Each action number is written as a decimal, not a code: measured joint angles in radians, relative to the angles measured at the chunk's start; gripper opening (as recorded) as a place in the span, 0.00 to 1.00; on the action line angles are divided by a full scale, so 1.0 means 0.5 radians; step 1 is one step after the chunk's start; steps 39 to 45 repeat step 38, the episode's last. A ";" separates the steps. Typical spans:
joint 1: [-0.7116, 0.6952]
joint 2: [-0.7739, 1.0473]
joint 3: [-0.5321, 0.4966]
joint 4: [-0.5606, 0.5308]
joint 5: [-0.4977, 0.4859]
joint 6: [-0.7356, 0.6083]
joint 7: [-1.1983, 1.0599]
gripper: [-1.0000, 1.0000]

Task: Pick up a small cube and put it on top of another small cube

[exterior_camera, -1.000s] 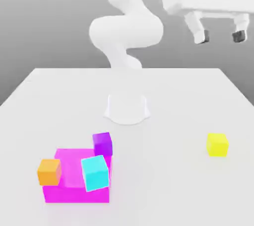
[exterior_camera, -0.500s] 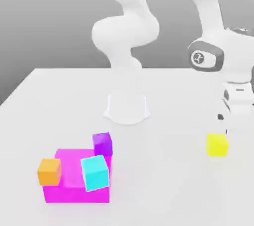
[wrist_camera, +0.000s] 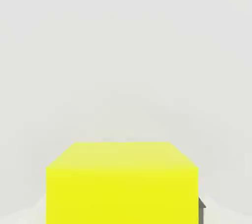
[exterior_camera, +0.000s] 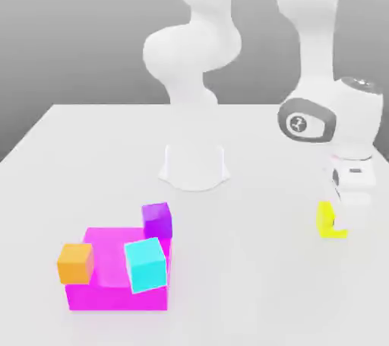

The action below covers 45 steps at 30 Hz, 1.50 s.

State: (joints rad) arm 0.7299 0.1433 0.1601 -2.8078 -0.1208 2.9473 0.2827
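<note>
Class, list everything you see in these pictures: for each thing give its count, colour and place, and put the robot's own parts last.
Small yellow cube: one, yellow, on the table at the exterior view's right, partly behind the robot's hand.
Small purple cube: one, purple, at the big block's far corner.
Small cyan cube: one, cyan, on top of the big block, at its front right corner.
Small orange cube: one, orange, at the big block's side toward the exterior view's left.
Large magenta block: one, magenta, near front, exterior view's left.
White table: one, white, under everything.
Robot arm: one, white, lowered over the yellow cube.
</note>
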 joint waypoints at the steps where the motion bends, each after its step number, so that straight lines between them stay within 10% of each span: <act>1: -0.016 -0.072 0.032 -0.014 0.065 -0.057 -0.047 0.00; 24: -1.567 -0.490 -1.005 0.480 0.128 -0.953 -1.563 0.00; 45: -1.582 -0.166 -1.054 0.477 0.453 -0.724 -1.876 0.00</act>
